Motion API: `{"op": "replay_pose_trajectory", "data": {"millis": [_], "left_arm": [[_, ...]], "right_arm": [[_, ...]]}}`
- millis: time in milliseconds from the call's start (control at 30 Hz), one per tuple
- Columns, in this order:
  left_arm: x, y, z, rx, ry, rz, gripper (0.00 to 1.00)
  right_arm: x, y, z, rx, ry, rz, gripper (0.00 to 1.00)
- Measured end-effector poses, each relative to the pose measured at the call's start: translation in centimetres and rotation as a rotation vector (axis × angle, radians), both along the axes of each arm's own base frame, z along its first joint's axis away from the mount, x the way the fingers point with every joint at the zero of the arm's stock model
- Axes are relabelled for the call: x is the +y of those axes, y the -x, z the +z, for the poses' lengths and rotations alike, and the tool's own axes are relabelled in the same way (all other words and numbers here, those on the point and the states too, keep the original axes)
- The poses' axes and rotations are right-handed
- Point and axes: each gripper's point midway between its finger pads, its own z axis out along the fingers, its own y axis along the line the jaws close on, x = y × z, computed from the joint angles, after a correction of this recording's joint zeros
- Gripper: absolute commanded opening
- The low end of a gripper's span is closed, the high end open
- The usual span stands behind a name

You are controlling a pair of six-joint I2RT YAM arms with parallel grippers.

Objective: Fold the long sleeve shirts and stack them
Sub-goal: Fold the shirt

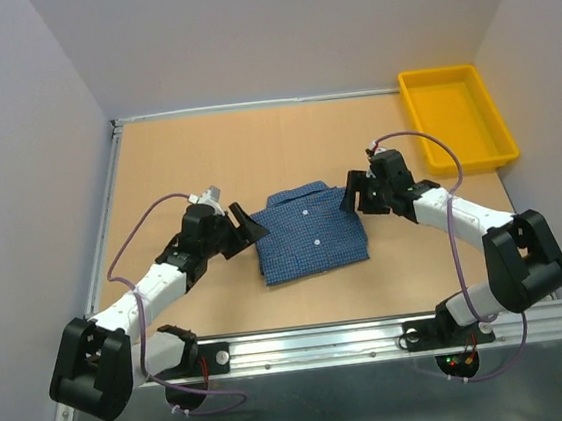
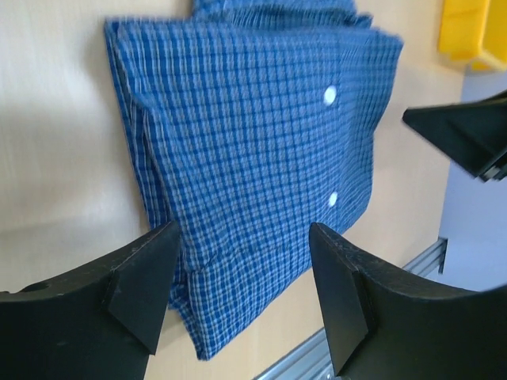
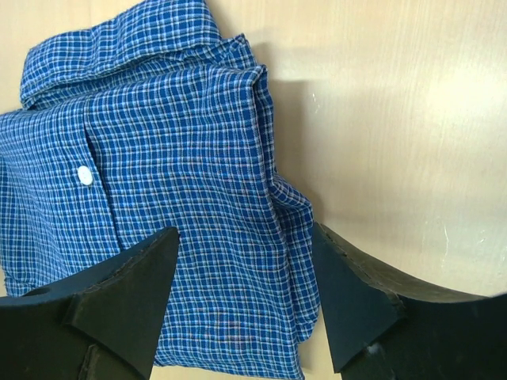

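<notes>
While both arms reach inward from their bases with elbows bowed outward, the left claw (image 1: 245,224) sits low at the left edge of the folded blue check-cloth button-up shirt (image 1: 309,233). The right claw (image 1: 355,195) sits at the shirt's far right corner, beside the collar. Each claw points toward the other across the cloth, and the shirt lies flat between them as a tidy rectangle with its white buttons (image 2: 329,95) facing up. From the left wrist, the left claw (image 2: 245,293) has its jaws spread wide, with the shirt's (image 2: 253,142) layered side edge just ahead in the gap. From the right wrist, the right claw (image 3: 245,301) is likewise parted over the shirt's (image 3: 158,182) stacked side fold. Whether any finger touches the cloth cannot be told. Beyond both claws the tan wooden table (image 1: 254,143) runs bare to the back wall. A yellow plastic tray (image 1: 437,71) stands well apart, past the right claw and to its right. Behind the claws, a silver metal rail (image 1: 374,333) lines the near edge of the table.
</notes>
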Motion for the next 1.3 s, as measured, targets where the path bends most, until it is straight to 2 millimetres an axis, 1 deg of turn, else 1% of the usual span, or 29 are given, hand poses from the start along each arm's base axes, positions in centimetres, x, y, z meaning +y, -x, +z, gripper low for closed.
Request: {"op": "replay_pose_trajectory", "data": {"millis": [100, 167, 233, 333, 400, 533, 633, 667, 733, 800, 833, 867, 900, 967, 1000, 1033, 1067, 1100, 1200, 1300], "left_arm": [[-0.7, 2.0, -2.1, 0.069, -0.002, -0.029, 0.74], [-1.1, 3.0, -3.4, 0.112, -0.007, -0.046, 0.73], [-1.3, 3.8, -4.5, 0.151, -0.01, -0.057, 0.72], [-1.5, 4.2, -5.7, 0.189, -0.014, -0.058, 0.71], [-1.5, 4.2, -6.0, 0.198, -0.014, -0.057, 0.7], [-1.8, 4.0, -6.0, 0.193, -0.006, -0.057, 0.68], [-2.0, 3.8, -6.2, 0.194, 0.0, -0.062, 0.65], [-2.0, 3.8, -6.4, 0.2, 0.0, -0.065, 0.64], [-2.1, 3.9, -6.7, 0.209, 0.001, -0.068, 0.61], [-2.2, 3.9, -6.7, 0.209, 0.005, -0.071, 0.54], [-2.2, 3.9, -6.7, 0.208, 0.006, -0.071, 0.51], [-2.2, 3.9, -6.7, 0.208, 0.006, -0.072, 0.51], [-2.2, 3.9, -6.7, 0.209, 0.006, -0.072, 0.5], [-2.3, 3.9, -6.7, 0.208, 0.008, -0.073, 0.5], [-2.3, 3.9, -6.7, 0.209, 0.008, -0.073, 0.5], [-2.3, 3.9, -6.7, 0.209, 0.008, -0.074, 0.49], [-2.3, 3.9, -6.7, 0.21, 0.008, -0.074, 0.48], [-2.3, 3.9, -6.8, 0.211, 0.008, -0.074, 0.44], [-2.3, 3.9, -6.7, 0.212, 0.011, -0.076, 0.43], [-2.4, 4.0, -6.8, 0.21, 0.017, -0.078, 0.4]], "right_arm": [[0.1, 0.4, -0.4, 0.019, -0.008, 0.002, 0.72], [0.3, 0.8, -0.9, 0.04, -0.019, 0.012, 0.72], [0.5, 1.3, -1.7, 0.071, -0.028, 0.023, 0.72], [0.6, 1.9, -2.7, 0.107, -0.031, 0.03, 0.72], [0.5, 2.2, -3.2, 0.121, -0.029, 0.028, 0.72], [0.5, 2.5, -3.6, 0.135, -0.031, 0.026, 0.71], [0.7, 2.7, -4.0, 0.15, -0.038, 0.033, 0.68], [0.8, 2.8, -4.2, 0.158, -0.041, 0.036, 0.66], [0.8, 3.2, -4.5, 0.169, -0.047, 0.041, 0.57], [0.9, 3.6, -4.7, 0.182, -0.053, 0.048, 0.52], [1.1, 3.7, -4.7, 0.185, -0.061, 0.053, 0.45], [1.3, 3.7, -4.5, 0.185, -0.073, 0.058, 0.4], [1.4, 3.8, -4.2, 0.185, -0.084, 0.064, 0.33], [1.9, 4.0, -3.6, 0.181, -0.11, 0.077, 0.3], [2.0, 4.0, -3.3, 0.177, -0.121, 0.087, 0.27], [2.2, 4.1, -3.1, 0.177, -0.133, 0.092, 0.18], [2.4, 4.2, -2.8, 0.176, -0.146, 0.097, 0.15], [2.6, 4.3, -2.5, 0.175, -0.157, 0.101, 0.13], [3.0, 4.4, -2.2, 0.178, -0.184, 0.111, 0.11], [3.3, 4.2, -2.1, 0.172, -0.206, 0.107, 0.11]]}}
